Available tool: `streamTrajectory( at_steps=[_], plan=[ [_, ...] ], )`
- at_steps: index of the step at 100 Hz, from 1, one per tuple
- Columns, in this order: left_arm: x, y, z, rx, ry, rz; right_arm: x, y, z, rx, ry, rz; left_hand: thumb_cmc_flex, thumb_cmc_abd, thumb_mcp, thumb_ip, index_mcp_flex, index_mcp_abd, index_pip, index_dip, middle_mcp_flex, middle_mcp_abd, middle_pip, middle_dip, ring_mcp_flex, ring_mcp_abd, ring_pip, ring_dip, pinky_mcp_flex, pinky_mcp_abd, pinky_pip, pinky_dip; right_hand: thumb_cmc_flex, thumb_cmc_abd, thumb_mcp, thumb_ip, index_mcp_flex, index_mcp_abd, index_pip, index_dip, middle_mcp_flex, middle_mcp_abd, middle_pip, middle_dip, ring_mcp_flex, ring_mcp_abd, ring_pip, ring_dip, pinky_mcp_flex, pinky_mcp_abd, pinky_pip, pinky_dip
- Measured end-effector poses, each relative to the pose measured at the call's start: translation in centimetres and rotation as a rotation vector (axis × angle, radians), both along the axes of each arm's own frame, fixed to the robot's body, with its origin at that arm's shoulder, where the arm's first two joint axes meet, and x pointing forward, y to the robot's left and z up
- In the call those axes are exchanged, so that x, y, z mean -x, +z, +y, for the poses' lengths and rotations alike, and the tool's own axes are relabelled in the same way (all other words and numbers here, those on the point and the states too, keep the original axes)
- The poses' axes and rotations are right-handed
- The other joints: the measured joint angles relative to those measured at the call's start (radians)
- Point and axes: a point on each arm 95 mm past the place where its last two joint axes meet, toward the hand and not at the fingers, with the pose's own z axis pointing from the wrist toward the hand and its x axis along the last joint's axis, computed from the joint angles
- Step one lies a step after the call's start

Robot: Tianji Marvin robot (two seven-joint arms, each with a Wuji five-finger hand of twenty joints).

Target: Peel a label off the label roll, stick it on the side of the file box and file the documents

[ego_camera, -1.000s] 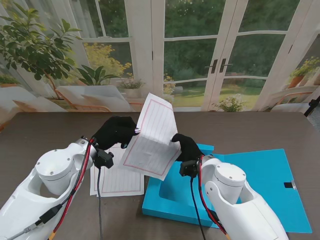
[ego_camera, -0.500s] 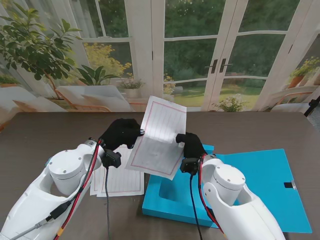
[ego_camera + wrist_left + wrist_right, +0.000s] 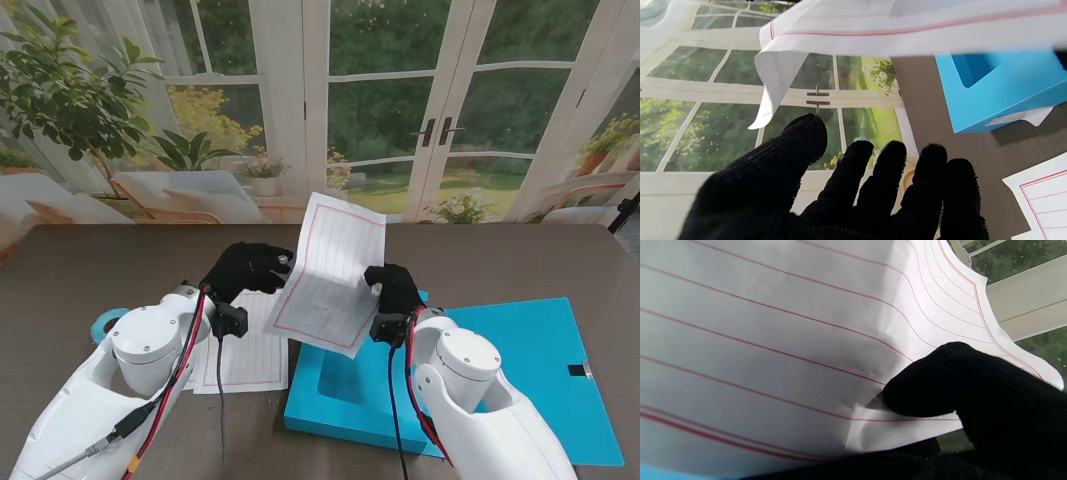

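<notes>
The right hand [image 3: 393, 288] is clamped on a lined sheet [image 3: 333, 272] of paper, thumb on top and the other fingers under the sheet's edge (the right wrist view shows this pinch close up, w/ the thumb [image 3: 923, 386] pressing a small crease into the paper). The sheet is lifted off the table and tilted, its far corner high in front of the window backdrop, its near edge hanging over the left side of the blue file box [image 3: 350, 385].

The left hand [image 3: 245, 268] is just beside the sheet's left edge. In the left wrist view its fingers [image 3: 857, 166] are spread apart and hold nothing; the sheet passes beyond the fingertips w/o touching them, as far as I can see.

The file box lies open on the dark table [image 3: 80, 270], near the middle, in front of the right arm. Its lid [image 3: 540, 360] is folded out flat to the right, w/ a small dark mark near its right edge. I cannot tell from these views if a label is on the box side.

More lined sheets [image 3: 245, 355] lie flat on the table, left of the box and touching it or nearly so, partly under the left wrist.

At the left, near the left arm's elbow, a piece of a blue ring [image 3: 105, 323] shows behind the arm, maybe the label roll, but most of it is hidden.
</notes>
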Motion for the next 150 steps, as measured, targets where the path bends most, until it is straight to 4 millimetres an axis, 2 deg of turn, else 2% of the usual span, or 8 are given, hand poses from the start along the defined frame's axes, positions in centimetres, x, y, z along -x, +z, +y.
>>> streamTrajectory(
  at_steps=[10,19,45,75,97,106,111,150],
  plan=[
    [0.0,-0.3,0.3,0.021,0.041,0.001,0.0,0.1,-0.5,0.034,-0.002,-0.006,-0.01,0.015,-0.023,0.002,0.001,-0.001,-0.054,-0.01,-0.046,-0.002,-0.023,-0.068,-0.072,-0.002,-0.093,-0.055,-0.036,-0.026,-0.123,-0.038,0.0,0.001,0.0,0.0,0.0,0.0,-0.005,0.016,0.0,0.001,0.0,0.0,0.0,0.0,0.0,0.0,0.0,0.0,0.0,-0.001],
    [0.1,-0.5,0.7,0.031,0.063,0.002,0.0,0.2,-1.0,0.093,-0.001,-0.015,-0.01,0.029,-0.035,0.002,0.001,-0.002,-0.068,-0.012,-0.064,-0.005,-0.039,-0.094,-0.082,-0.003,-0.137,-0.086,-0.046,-0.032,-0.172,-0.052,0.0,0.002,0.0,0.001,0.0,0.0,-0.01,0.022,0.0,0.005,0.0,0.001,0.0,0.005,0.0,0.0,0.0,0.002,0.0,-0.016],
    [0.3,-0.8,2.1,0.023,0.11,-0.022,-0.2,0.1,-3.2,0.325,0.014,-0.049,-0.01,0.051,-0.05,0.002,0.011,-0.013,-0.077,-0.012,-0.064,-0.015,-0.039,-0.121,-0.106,-0.027,-0.185,-0.1,-0.063,-0.064,-0.261,-0.064,0.001,0.003,0.0,0.01,0.0,0.0,-0.016,0.042,0.0,0.01,0.0,0.002,0.0,0.009,0.0,0.0,0.0,0.007,0.0,-0.017],
    [0.7,-1.1,3.1,-0.025,0.126,-0.055,-0.1,-0.4,-5.7,0.488,-0.024,-0.008,-0.01,0.051,-0.075,0.002,0.011,-0.025,-0.078,-0.012,-0.098,-0.033,-0.042,-0.126,-0.129,-0.039,-0.225,-0.101,-0.077,-0.08,-0.367,-0.064,0.001,0.005,0.0,0.01,0.0,0.0,-0.023,0.048,0.0,0.011,0.0,0.002,0.0,0.01,0.001,0.009,0.0,0.008,0.0,-0.018],
    [0.8,-1.1,3.7,-0.083,0.13,-0.101,0.1,-0.9,-6.8,0.653,-0.05,0.024,-0.01,0.051,-0.093,0.002,0.011,-0.036,-0.079,-0.012,-0.108,-0.042,-0.042,-0.135,-0.131,-0.041,-0.239,-0.101,-0.062,-0.083,-0.518,-0.01,0.001,0.005,0.0,0.01,0.0,0.001,-0.024,0.056,0.0,0.011,0.0,0.002,0.009,0.011,0.005,0.01,0.009,0.012,0.0,-0.018],
    [0.9,-1.2,4.0,-0.085,0.136,-0.101,0.3,-1.2,-7.2,0.673,-0.064,0.072,-0.01,0.058,-0.097,0.002,0.011,-0.036,-0.079,-0.011,-0.108,-0.042,-0.042,-0.135,-0.128,-0.042,-0.244,-0.101,-0.029,-0.083,-0.626,0.039,0.001,0.005,0.0,0.01,0.0,0.001,-0.024,0.056,0.0,0.011,0.0,0.002,0.009,0.012,0.012,0.01,0.009,0.016,0.0,-0.018],
    [1.0,-1.3,4.1,-0.09,0.139,-0.102,0.3,-1.4,-7.3,0.687,-0.069,0.093,-0.029,0.074,-0.101,0.003,0.011,-0.036,-0.079,-0.011,-0.108,-0.042,-0.042,-0.136,-0.122,-0.046,-0.249,-0.101,-0.023,-0.083,-0.646,0.044,0.001,0.005,0.0,0.01,0.0,0.001,-0.024,0.057,0.0,0.011,0.0,0.002,0.009,0.014,0.012,0.01,0.009,0.017,0.0,-0.018],
    [1.3,-1.6,4.9,-0.098,0.155,-0.106,0.1,-3.3,-7.5,0.803,-0.052,0.233,-0.02,0.074,-0.101,0.003,0.011,-0.036,-0.079,-0.011,-0.108,-0.042,-0.042,-0.136,-0.121,-0.05,-0.252,-0.101,-0.016,-0.083,-0.668,0.083,0.001,0.036,0.0,0.01,0.0,0.001,-0.024,0.064,-0.002,0.011,0.001,0.002,0.009,0.014,0.016,0.01,0.009,0.017,0.01,-0.021]
  ],
)
